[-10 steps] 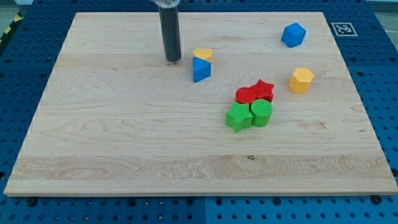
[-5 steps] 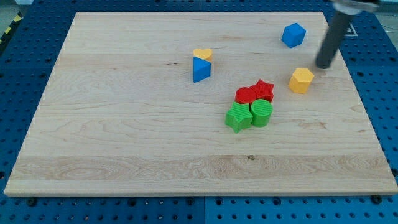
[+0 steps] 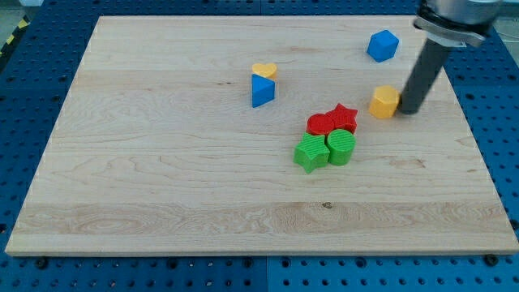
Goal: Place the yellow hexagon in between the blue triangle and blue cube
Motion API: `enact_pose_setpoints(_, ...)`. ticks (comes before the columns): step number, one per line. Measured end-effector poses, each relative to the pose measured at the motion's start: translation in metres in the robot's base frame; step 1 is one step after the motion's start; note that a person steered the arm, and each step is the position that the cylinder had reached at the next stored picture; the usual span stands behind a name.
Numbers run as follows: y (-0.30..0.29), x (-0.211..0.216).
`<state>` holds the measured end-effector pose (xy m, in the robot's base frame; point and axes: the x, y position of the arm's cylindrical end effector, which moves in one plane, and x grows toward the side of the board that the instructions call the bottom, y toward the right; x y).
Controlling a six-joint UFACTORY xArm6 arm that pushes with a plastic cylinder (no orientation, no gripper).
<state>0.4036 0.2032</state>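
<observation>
- Tip (image 3: 409,111) of my rod is sitting on the board, pressing against the yellow hexagon (image 3: 385,102) from the view's right; it is grasping nothing, only touching.
- Yellow hexagon is lying below the blue cube (image 3: 383,45), well right of the blue triangle (image 3: 262,90).
- Red star (image 3: 343,118) is sitting just left of and below the hexagon.

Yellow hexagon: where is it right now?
The yellow hexagon sits in the view's upper right part of the board, with my tip against its right side, the blue cube above it and the red star to its lower left.
</observation>
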Motion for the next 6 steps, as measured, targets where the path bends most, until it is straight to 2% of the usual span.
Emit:
enact_pose_setpoints(1,-0.03,-0.029)
enact_pose_setpoints(2,-0.011,-0.025)
enact_pose_setpoints(3,0.021,0.002)
enact_pose_setpoints(4,0.007,0.028)
enact_pose_setpoints(5,-0.033,0.026)
enact_pose_setpoints(6,-0.075,-0.003)
